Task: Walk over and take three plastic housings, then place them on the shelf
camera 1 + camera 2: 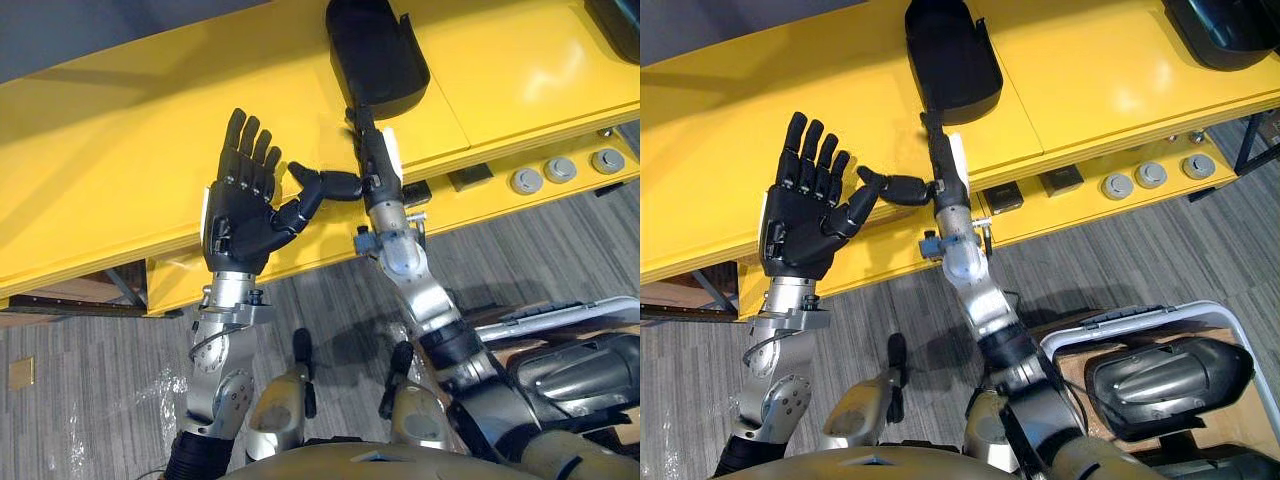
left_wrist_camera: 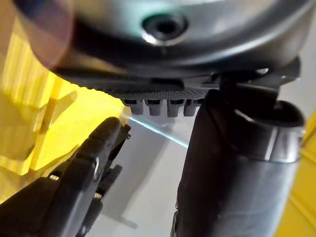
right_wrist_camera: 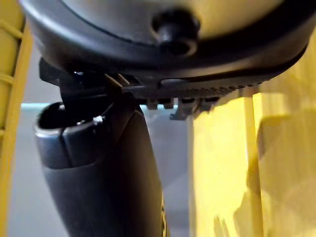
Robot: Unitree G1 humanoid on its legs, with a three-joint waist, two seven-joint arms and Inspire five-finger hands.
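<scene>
Reaching toward the far side, the right hand [image 1: 378, 165] lies edge-on over the front of the yellow shelf [image 1: 150, 120]. Its fingers [image 1: 360, 122] are straight and point at the near end of a black housing [image 1: 375, 50], and its thumb [image 1: 332, 184] sticks out to the left, so the hand is open and grips nothing. The fingertips are right at the housing's near rim; whether they touch it I cannot tell. The housing lies lengthwise on the shelf, hollow side up, with its far end at the top edge of the eye views.

Left of the right hand, the left hand [image 1: 240, 205] is raised over the shelf's near edge, palm showing, fingers straight and spread, empty. Its thumb tip comes near the right thumb.

A second housing [image 1: 1225, 25] lies on the shelf at the far right, well apart from the first. Round knobs [image 1: 1150, 175] sit along the shelf's front below it. At the near right, on the grey floor [image 1: 890, 300], a white-rimmed crate [image 1: 1140, 318] holds a third housing [image 1: 1170, 375], grey and glossy.
</scene>
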